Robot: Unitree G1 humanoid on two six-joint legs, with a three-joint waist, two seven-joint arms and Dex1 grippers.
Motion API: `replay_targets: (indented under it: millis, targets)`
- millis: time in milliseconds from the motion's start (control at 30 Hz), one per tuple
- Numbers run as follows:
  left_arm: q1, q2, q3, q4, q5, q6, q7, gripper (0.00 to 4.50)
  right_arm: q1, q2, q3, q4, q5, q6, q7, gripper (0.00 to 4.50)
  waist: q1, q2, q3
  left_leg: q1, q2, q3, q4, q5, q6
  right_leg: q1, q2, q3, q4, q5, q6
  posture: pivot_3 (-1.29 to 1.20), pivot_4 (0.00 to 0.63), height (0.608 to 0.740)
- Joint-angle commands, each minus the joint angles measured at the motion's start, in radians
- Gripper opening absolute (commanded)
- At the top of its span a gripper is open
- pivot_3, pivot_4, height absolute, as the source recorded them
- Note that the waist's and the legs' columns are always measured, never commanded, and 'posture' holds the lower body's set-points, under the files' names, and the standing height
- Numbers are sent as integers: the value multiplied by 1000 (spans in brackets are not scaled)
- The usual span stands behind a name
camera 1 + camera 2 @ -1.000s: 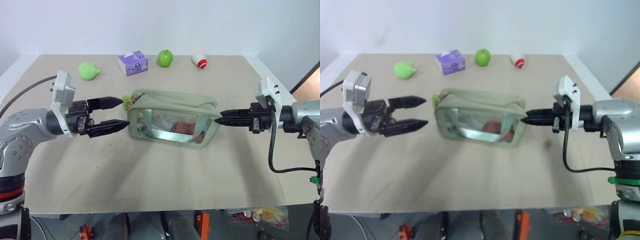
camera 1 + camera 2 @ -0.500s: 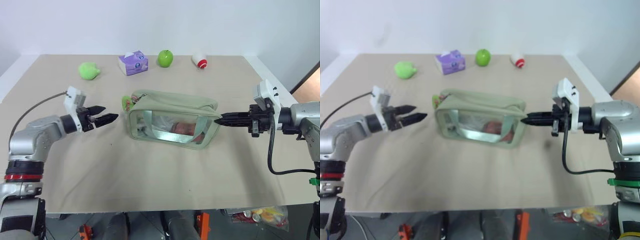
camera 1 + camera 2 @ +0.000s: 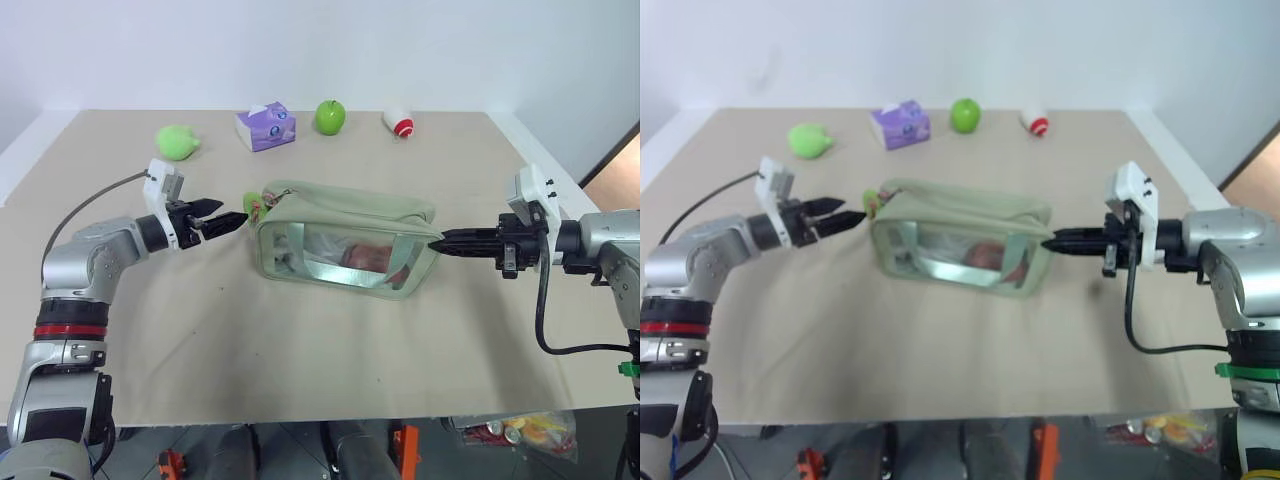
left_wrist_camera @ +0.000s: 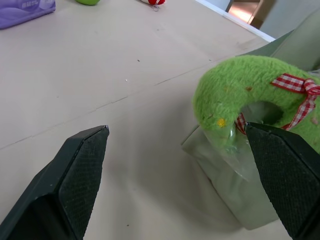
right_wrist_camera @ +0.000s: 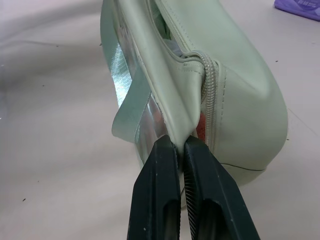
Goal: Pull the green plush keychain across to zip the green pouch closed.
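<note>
Left wrist view: the left pincer [image 4: 180, 165], spread wide, brackets the keychain [image 4: 250, 95] hanging at the pouch's [image 3: 345, 245] left end on the table [image 3: 300, 340], one finger touching the plush, placed for a grasp. Opposite, the right pincer [image 5: 179, 145] is pinched on the pouch's end fabric, apparently anchoring it so the zip can be drawn across toward it.

green plush keychain [image 4: 250, 95] hangs at green pouch's [image 3: 345, 215] left end.
</note>
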Motion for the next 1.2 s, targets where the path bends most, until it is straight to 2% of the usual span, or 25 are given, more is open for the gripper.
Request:
replay_targets:
  millis: [33, 433, 467, 533, 667, 933, 1200]
  targets:
    - [-48, -18, -2, 3, 20, -12, -1, 4500, 2, -8, -15, -33, 13, -5, -1, 36, -1, 0, 0, 0, 0, 0, 0, 0, 0, 0, 0, 0, 0, 0, 0, 0, 150, 740]
    - [-132, -107, 4, 98, 79, -37, 52, 4500, 17, -1, -17, -47, 19, -5, -13, 36, -1, 0, 0, 0, 0, 0, 0, 0, 0, 0, 0, 0, 0, 1, 1, 0, 150, 740]
    - [-137, -112, 5, 102, 80, -40, 53, 3954, 19, -1, -17, -49, 20, -5, -15, 0, -1, 0, 0, 0, 0, 0, 0, 0, 0, 0, 0, 0, 0, 1, 1, 0, 150, 740]
    - [-139, -120, 0, 98, 85, -43, 48, 3400, 21, 1, -18, -53, 22, -4, -19, 0, -1, 0, 0, 0, 0, 0, 0, 1, 0, 0, 0, 0, 0, 1, 1, 0, 150, 740]
    - [-155, -134, -14, 109, 115, -66, 66, 2007, 22, 5, -17, -55, 27, -4, -26, 0, -1, 0, 0, 0, 0, 0, 0, 1, 0, 0, 0, 0, 0, 1, 1, 0, 150, 740]
    - [-226, -155, -8, 111, 157, -124, 90, 2007, 7, 9, -4, -50, 23, -2, -21, 0, 0, 0, 0, 0, -1, 0, 0, 2, 0, 1, 0, 1, 0, 3, 1, 0, 150, 740]
    - [-396, -174, -23, 122, 215, -209, 143, 2007, -5, 12, 6, -42, 18, -3, -17, 0, 0, 0, 0, -1, -1, 0, 0, 2, 0, 0, 0, 1, -1, 3, 1, 0, 150, 740]
